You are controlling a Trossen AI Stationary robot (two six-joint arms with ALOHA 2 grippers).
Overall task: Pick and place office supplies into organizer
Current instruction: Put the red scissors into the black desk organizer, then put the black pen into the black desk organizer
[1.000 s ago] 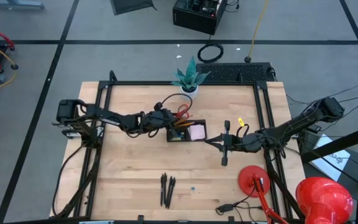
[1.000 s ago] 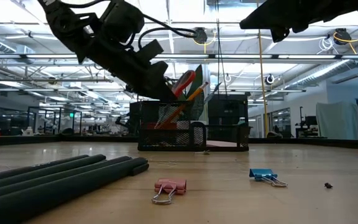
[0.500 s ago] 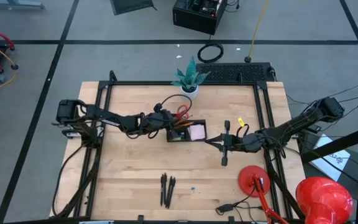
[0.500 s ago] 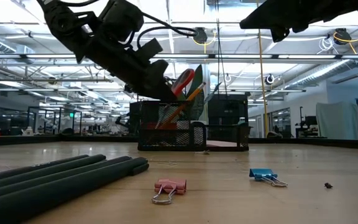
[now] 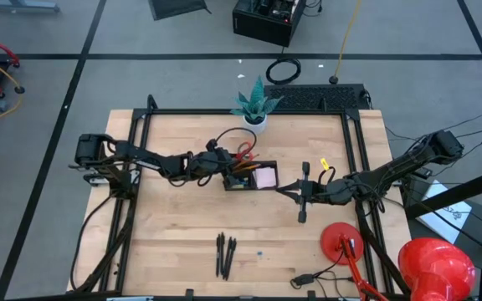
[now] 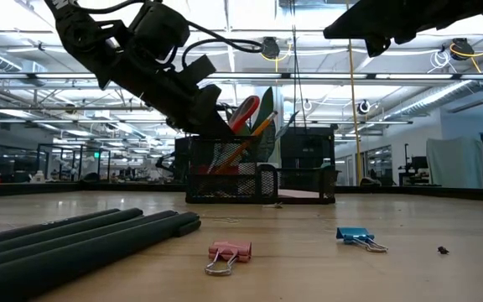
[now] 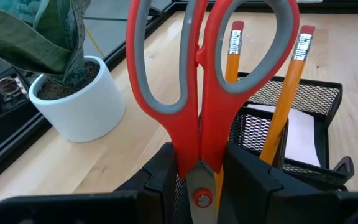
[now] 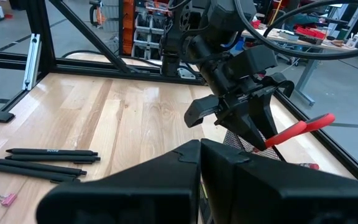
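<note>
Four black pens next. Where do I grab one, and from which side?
Grip the outermost of the four black pens at mid-barrel, descending from straight above, fingers across the barrel. They lie flat, side by side and nearly touching, so only an outer one offers finger room.

The right arm's dark two-finger end effector (image 8: 199,152) fills the foreground, its fingers pressed together. Beyond it the left arm's dark end effector (image 8: 247,121) grips red-handled scissors (image 8: 300,129) over the pale wooden tabletop (image 8: 123,118). Four slim black pens (image 8: 42,162) lie side by side, a small pink binder clip (image 8: 5,199) near them.
</note>
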